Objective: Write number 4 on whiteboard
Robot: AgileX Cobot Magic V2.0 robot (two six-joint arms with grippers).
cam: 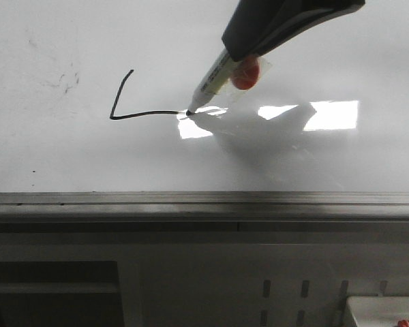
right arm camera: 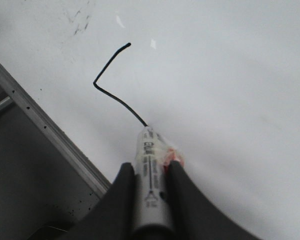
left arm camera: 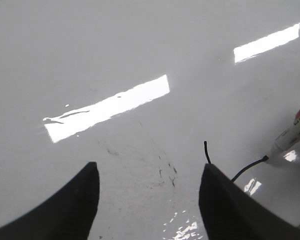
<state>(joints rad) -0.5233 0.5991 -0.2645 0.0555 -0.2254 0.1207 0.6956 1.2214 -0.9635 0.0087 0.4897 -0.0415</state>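
Note:
The whiteboard (cam: 68, 157) fills the front view, with a grey rail along its lower edge. On it is part of the number 4 (cam: 123, 102): a slanted left stroke and a horizontal bar, also seen in the right wrist view (right arm camera: 110, 85) and the left wrist view (left arm camera: 207, 152). My right gripper (cam: 242, 51) is shut on a white marker (cam: 211, 85) with orange tape; its tip touches the board at the bar's right end. The right wrist view shows the marker (right arm camera: 150, 185) between the fingers. My left gripper (left arm camera: 147, 192) is open and empty above the board.
Faint black smudges (cam: 68, 78) mark the board left of the strokes. Bright rectangular light reflections (cam: 334, 114) lie on the board to the right. The grey metal rail (cam: 204, 199) runs along the near edge, with a grey frame below it.

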